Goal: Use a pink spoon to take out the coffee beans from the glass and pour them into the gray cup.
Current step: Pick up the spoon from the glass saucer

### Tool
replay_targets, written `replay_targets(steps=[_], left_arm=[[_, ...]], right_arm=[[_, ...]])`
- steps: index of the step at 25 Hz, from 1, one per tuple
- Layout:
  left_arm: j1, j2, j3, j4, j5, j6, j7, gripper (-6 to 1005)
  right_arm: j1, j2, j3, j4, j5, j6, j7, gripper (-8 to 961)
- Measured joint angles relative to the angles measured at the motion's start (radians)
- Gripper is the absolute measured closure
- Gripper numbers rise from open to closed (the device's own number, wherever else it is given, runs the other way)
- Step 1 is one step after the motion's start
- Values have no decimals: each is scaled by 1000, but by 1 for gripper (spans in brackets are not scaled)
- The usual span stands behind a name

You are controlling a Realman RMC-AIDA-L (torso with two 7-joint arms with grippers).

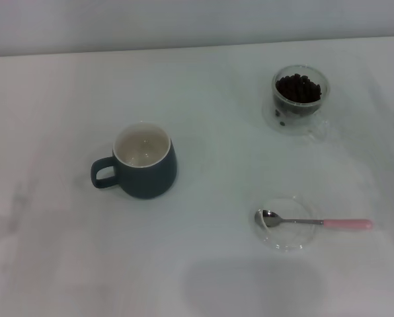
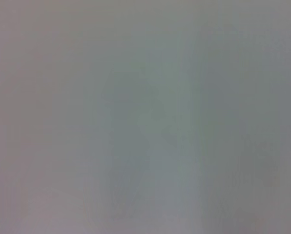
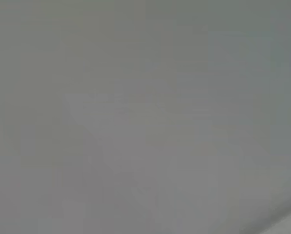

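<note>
The pink spoon [image 1: 316, 222] lies with its bowl on a clear saucer [image 1: 286, 224]. The glass [image 1: 300, 99] holds coffee beans [image 1: 298, 88]; the gray cup [image 1: 143, 162] stands apart. No gripper shows, so I cannot tell about fingers.

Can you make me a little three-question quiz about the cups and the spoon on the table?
1. True or false: the gray cup already has coffee beans inside.
2. Where does the pink spoon's metal bowl rest?
A. inside the glass
B. on the clear saucer
C. inside the gray cup
3. Fill in: the coffee beans are in the ____.

Key:
1. False. Its white inside looks empty.
2. B. The bowl lies on the clear saucer and the pink handle sticks out toward the robot's right.
3. The glass, at the far right of the table. No robot hand shows in any view.
</note>
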Motion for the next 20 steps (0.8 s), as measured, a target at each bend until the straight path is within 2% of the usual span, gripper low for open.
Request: replay_targets(steps=[4, 5, 6, 9, 16, 20], left_arm=[[-25, 3, 1, -14, -144, -3, -81, 148], [-31, 3, 0, -18, -161, -4, -91, 149], [-41, 3, 1, -25, -180, -8, -97, 149], [-69, 3, 1, -33, -214, -21, -104, 149], [-124, 3, 1, -34, -220, -39, -105, 149], [-147, 4, 4, -34, -216, -43, -105, 148]], right_arm=[[-94, 0, -74, -2, 0, 95, 147, 127], [-94, 0, -74, -2, 0, 95, 147, 127], [-149, 2, -137, 13, 0, 155, 197, 128], [-195, 7, -216, 68, 0, 214, 202, 129], [-222, 12, -293, 231, -36, 268, 67, 132], [-225, 16, -297, 282, -56, 268, 10, 134]])
